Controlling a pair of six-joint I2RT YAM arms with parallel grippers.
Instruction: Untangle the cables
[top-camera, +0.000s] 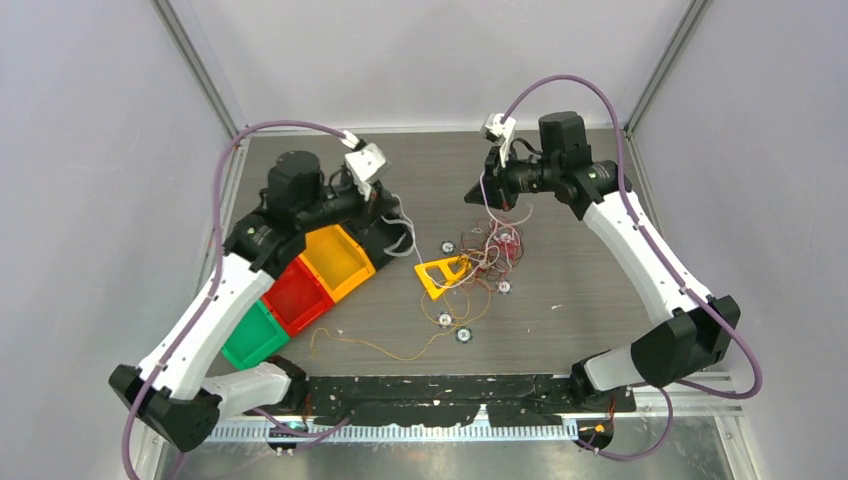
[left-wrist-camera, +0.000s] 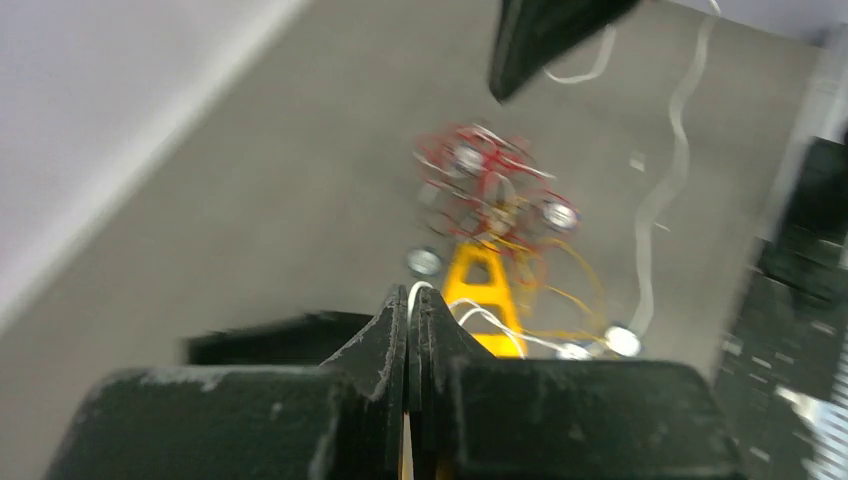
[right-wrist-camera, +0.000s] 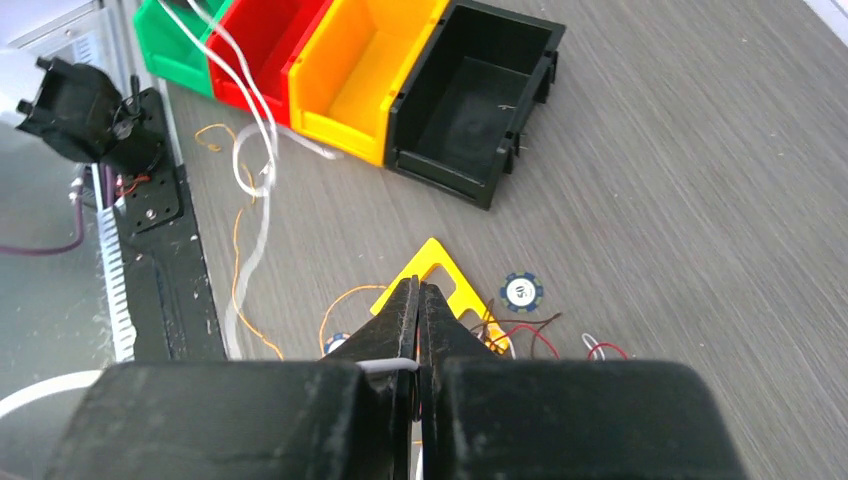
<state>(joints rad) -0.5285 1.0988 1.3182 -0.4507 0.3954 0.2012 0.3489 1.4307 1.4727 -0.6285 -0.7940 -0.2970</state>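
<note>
Clamped fully shut, the black two-finger right gripper (right-wrist-camera: 418, 300) and left gripper (left-wrist-camera: 410, 310) are each pinching a thin white wire (right-wrist-camera: 265, 190). Most hair-thin red, yellow-orange and white cables (top-camera: 490, 250) are lying knotted around a yellow plastic triangle (top-camera: 445, 272) mid-table, so untangling is barely beginning.

Bins (top-camera: 300, 296) and yellow triangle (top-camera: 430, 278) beside cables (top-camera: 492, 250)

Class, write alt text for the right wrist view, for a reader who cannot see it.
The right gripper, jaws shut on a white cable, hangs over a grey table above a yellow triangle and loose red and orange cables. Beyond stands a row of four coloured bins.
</note>
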